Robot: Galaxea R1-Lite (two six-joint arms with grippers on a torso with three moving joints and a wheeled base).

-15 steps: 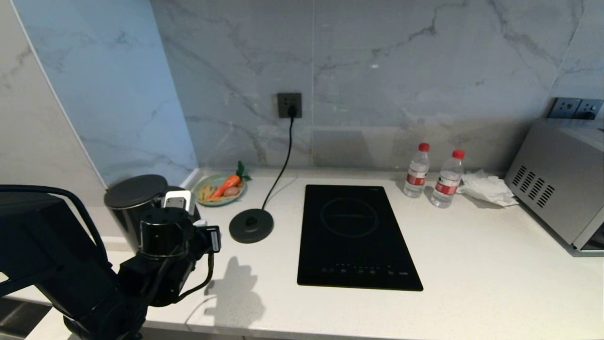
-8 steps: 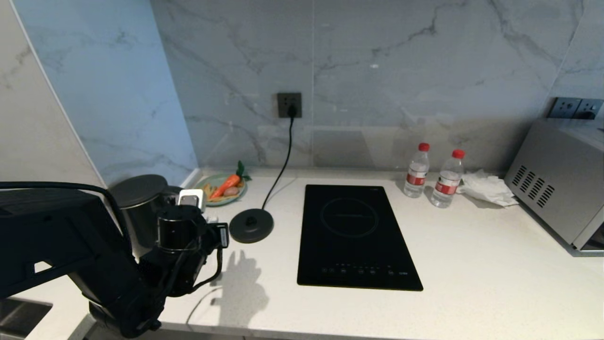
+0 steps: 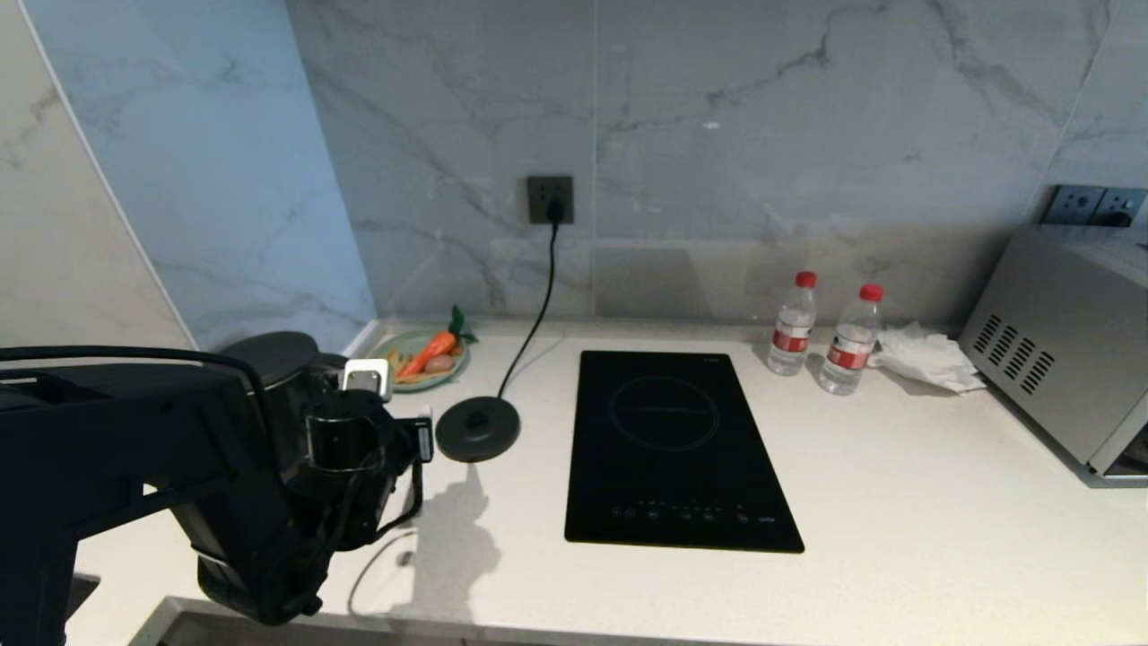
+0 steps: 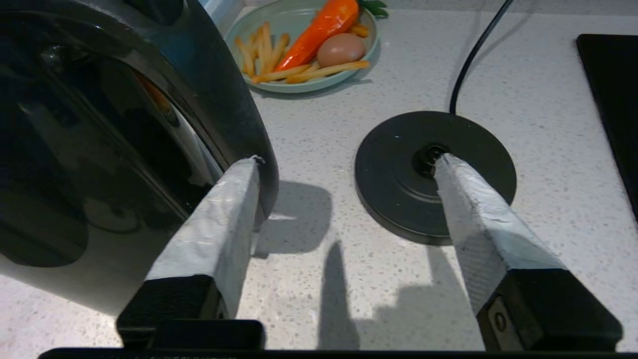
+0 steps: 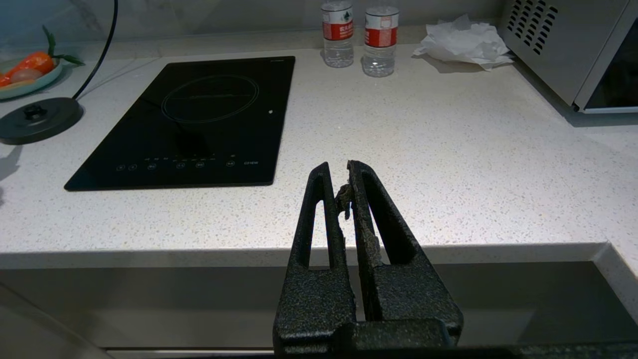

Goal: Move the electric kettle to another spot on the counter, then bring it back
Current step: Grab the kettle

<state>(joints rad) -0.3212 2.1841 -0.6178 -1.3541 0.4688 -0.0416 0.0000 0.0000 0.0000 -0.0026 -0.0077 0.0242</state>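
since a second ago the left gripper (image 4: 344, 164) has spread its jaws wide beside the electric kettle (image 4: 99, 149) — the kettle stands on the counter (image 3: 897, 502) at far left, off the base disc (image 4: 433, 174). one finger (image 4: 219, 219) is close against the kettle wall, so pulling away carelessly could knock it over. the right gripper (image 5: 344, 184) hangs parked, jaws pressed together.

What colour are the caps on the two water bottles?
Red, on both water bottles; clearest in the head view.
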